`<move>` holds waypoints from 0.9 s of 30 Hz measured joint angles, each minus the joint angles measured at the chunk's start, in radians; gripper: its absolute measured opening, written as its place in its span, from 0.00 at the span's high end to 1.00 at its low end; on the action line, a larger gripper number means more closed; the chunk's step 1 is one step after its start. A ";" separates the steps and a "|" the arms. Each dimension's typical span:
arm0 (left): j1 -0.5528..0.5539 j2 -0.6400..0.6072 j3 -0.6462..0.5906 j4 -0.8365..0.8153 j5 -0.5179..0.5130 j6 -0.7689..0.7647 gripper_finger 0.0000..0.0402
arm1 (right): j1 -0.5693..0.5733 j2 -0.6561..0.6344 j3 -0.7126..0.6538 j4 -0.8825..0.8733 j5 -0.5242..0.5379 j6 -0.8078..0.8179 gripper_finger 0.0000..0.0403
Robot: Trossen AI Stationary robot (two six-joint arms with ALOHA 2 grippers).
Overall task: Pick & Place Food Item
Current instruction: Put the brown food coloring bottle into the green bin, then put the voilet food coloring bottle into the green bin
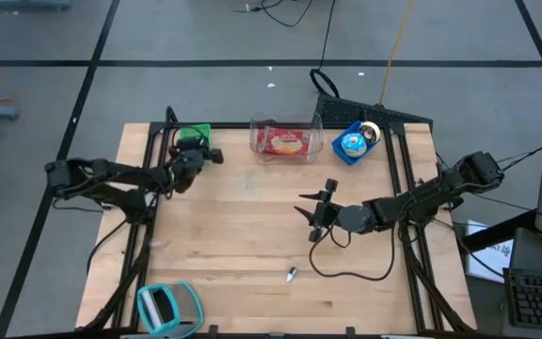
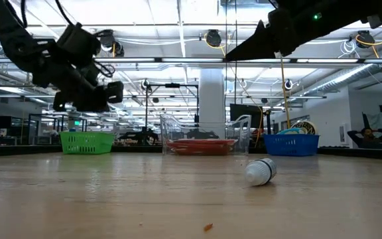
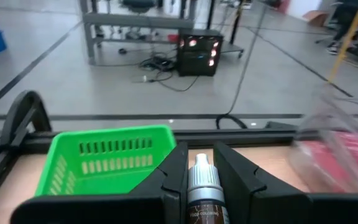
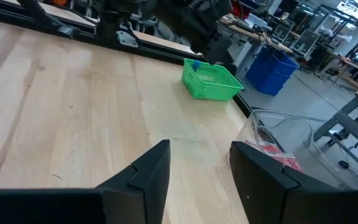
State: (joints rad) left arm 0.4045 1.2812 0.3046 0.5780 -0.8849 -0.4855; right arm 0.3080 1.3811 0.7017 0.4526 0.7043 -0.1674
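Left gripper (image 3: 201, 163) is clamped on my small bottle (image 3: 202, 186), beside the green basket (image 3: 101, 155) at the table's far left. I'd carry it over the rim before letting go. Right gripper (image 4: 194, 165) waits mid-table, fingers parted, empty.

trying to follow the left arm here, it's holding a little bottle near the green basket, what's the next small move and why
Probably ease the left gripper forward until it is over the green basket, then open. Its fingers are shut on the small bottle, and the high view shows it beside the basket rather than above it. The right gripper hovers open mid-table, well clear of that path.
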 joint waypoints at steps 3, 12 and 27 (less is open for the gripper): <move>0.032 0.028 0.000 0.001 0.002 -0.026 0.86 | -0.004 0.000 0.000 0.000 0.000 0.010 0.61; 0.072 0.074 0.000 0.003 0.005 -0.095 0.82 | -0.006 0.000 -0.006 0.002 -0.002 0.009 0.61; 0.115 0.074 0.000 0.002 0.048 -0.100 0.65 | -0.006 0.001 -0.059 0.075 -0.002 0.007 0.61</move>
State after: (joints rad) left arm 0.5194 1.3552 0.3046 0.5804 -0.8366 -0.5856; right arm 0.3019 1.3819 0.6426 0.5274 0.7023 -0.1604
